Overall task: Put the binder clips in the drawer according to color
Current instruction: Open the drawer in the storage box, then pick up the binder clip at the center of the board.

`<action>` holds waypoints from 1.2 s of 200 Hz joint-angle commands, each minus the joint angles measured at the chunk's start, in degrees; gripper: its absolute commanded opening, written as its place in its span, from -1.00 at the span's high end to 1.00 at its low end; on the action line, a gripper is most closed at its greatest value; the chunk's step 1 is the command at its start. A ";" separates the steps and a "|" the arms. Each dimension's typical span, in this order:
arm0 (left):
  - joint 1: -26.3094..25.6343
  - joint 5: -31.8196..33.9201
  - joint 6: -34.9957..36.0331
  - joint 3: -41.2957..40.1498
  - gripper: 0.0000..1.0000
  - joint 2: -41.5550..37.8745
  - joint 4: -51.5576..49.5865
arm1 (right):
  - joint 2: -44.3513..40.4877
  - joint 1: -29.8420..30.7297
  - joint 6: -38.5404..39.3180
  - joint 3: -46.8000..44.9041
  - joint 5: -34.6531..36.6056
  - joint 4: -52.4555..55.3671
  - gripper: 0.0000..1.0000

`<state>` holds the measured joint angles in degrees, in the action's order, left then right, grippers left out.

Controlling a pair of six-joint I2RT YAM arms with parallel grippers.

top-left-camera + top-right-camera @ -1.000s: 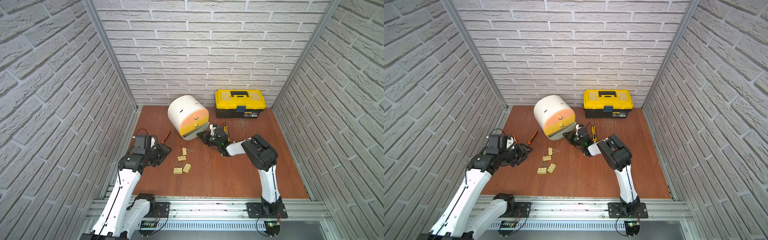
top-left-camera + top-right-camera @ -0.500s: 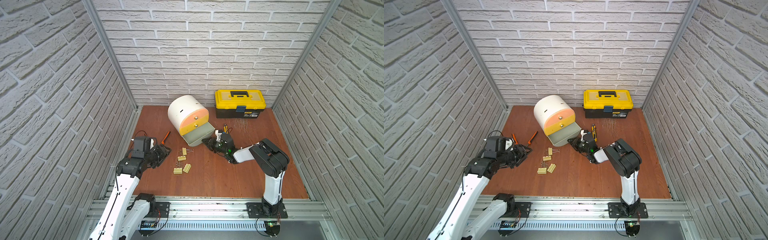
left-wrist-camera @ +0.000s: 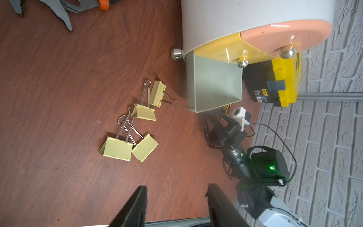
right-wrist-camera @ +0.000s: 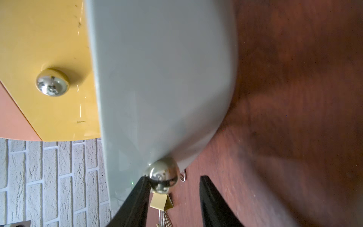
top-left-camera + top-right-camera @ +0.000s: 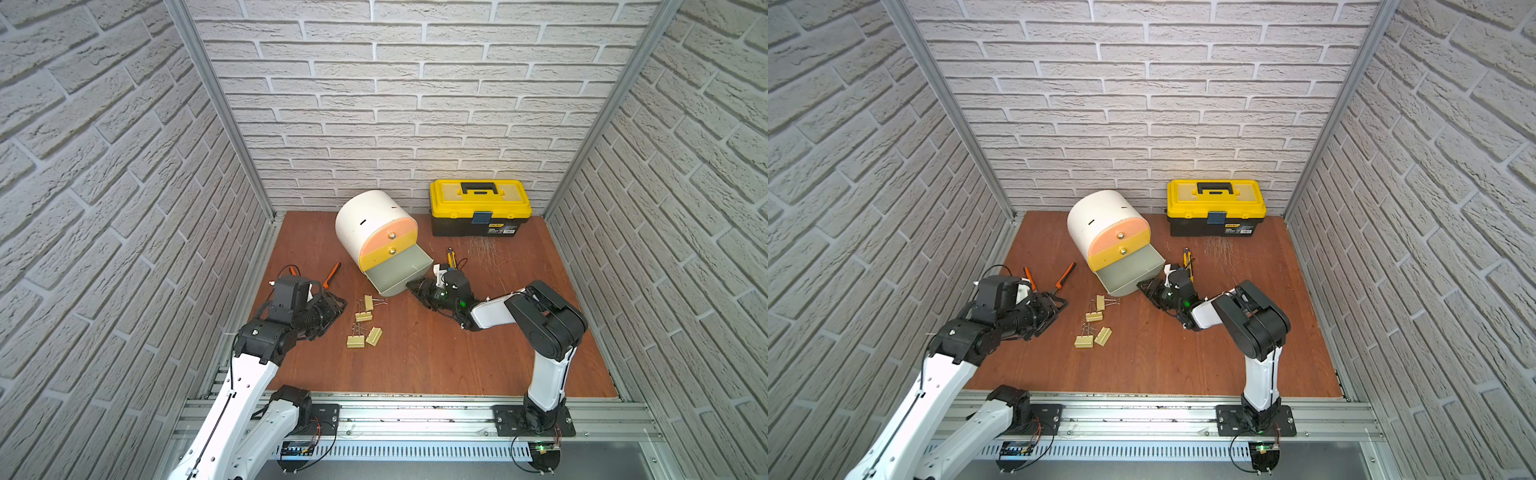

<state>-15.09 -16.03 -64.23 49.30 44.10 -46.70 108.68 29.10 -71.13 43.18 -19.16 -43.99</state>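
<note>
I have the drawer cabinet [image 5: 376,226] lying back at about 12 o'clock on the wooden table [image 5: 436,365], and the big change over the last second is that its pale grey bottom drawer [image 5: 395,272], which was shut, now stands pulled out toward 5 o'clock, its tray empty. The peach and yellow fronts above it stay closed. That gives me 1 open compartment to fill, though only the 4 pale yellow binder clips [image 5: 363,318] show on the table; I see no blue or teal ones from here. The right gripper [image 5: 417,286] did the pulling and sits at the drawer's front edge. In the right wrist view its jaws stand apart around the grey drawer's knob [image 4: 164,177], 1 finger [image 4: 137,196] touching it and the other clear, so I read it as having let go, though the close blur makes me less than sure. The left gripper [image 3: 175,204] hovers at roughly 9 o'clock of the clips, jaws parted and empty, pointing toward them but well short of contact. The clips lie in a loose cluster just at 7 o'clock of the open drawer, between my 2 grippers, wire handles tangled across each other, so lifting 1 may drag a neighbour.
</note>
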 commanded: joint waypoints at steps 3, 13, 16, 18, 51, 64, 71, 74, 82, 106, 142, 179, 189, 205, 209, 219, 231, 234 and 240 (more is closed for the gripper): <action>-0.46 1.70 -0.20 -1.15 -0.09 -0.02 0.84 | -4.79 0.34 3.17 -1.17 0.60 3.55 -0.01; -0.60 2.03 -0.20 -1.47 -0.09 0.17 0.91 | -6.47 0.32 4.24 -1.59 0.80 5.65 -0.05; -0.60 2.08 -0.20 -1.55 -0.09 0.27 0.86 | -7.09 0.34 4.65 -1.68 0.89 6.46 -0.06; -0.65 2.13 -0.20 -1.61 -0.09 0.22 0.94 | -7.48 0.30 4.92 -1.80 0.92 6.92 -0.07; -1.32 3.58 -0.11 -2.49 -0.08 1.05 1.21 | -14.91 0.29 10.71 -2.51 1.40 17.79 -0.17; -1.92 4.47 -0.11 -3.09 -0.09 1.41 1.31 | -18.40 0.33 13.71 -2.61 1.49 23.14 -0.21; -2.37 4.96 -0.14 -3.57 -0.08 1.58 1.43 | -20.27 0.31 15.47 -2.50 1.58 26.31 -0.23; -2.61 5.12 -0.19 -3.79 -0.09 1.68 1.51 | -21.16 0.34 16.29 -2.37 1.66 27.79 -0.24; -3.27 5.82 -0.35 -4.43 -0.09 1.87 1.76 | -23.26 0.43 18.53 -2.13 1.75 31.95 -0.26; -5.52 8.27 -1.27 -7.23 -0.09 2.08 2.77 | -29.64 1.42 26.56 0.43 2.91 45.46 -0.35; -7.23 9.42 -3.18 -13.07 -0.09 1.55 5.17 | -35.70 5.24 36.83 5.41 6.04 63.13 -0.36; -7.26 10.19 -2.14 -14.57 -0.09 1.21 2.93 | -40.13 10.55 40.08 6.26 10.76 70.70 -0.37; -7.24 10.37 -2.13 -14.90 -0.10 0.47 1.97 | -40.40 12.12 40.51 6.37 12.00 71.66 -0.37; -7.26 11.04 -2.72 -15.66 -0.09 -1.65 0.33 | -39.80 15.19 41.37 7.19 13.99 73.18 -0.38; -7.29 11.20 -2.89 -15.85 -0.10 -2.27 -0.12 | -39.47 15.92 41.64 7.45 14.18 73.45 -0.38; -7.16 11.49 -3.42 -16.46 -0.11 -4.20 -1.19 | -38.59 17.82 42.29 8.37 15.36 74.18 -0.38; -7.14 11.64 -4.00 -17.10 -0.10 -5.71 -2.81 | -37.08 19.90 43.02 9.55 16.37 74.59 -0.38; -7.28 11.59 -4.06 -17.14 -0.11 -6.16 -3.17 | -36.73 20.35 43.21 9.86 16.50 74.61 -0.38; -7.28 11.55 -4.35 -17.54 -0.10 -6.85 -3.91 | -35.75 21.30 43.57 10.49 16.76 74.70 -0.38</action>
<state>-22.20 -5.87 -67.37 33.36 40.03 -46.50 70.61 47.16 -30.74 50.46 -5.91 28.91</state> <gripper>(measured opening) 0.552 0.690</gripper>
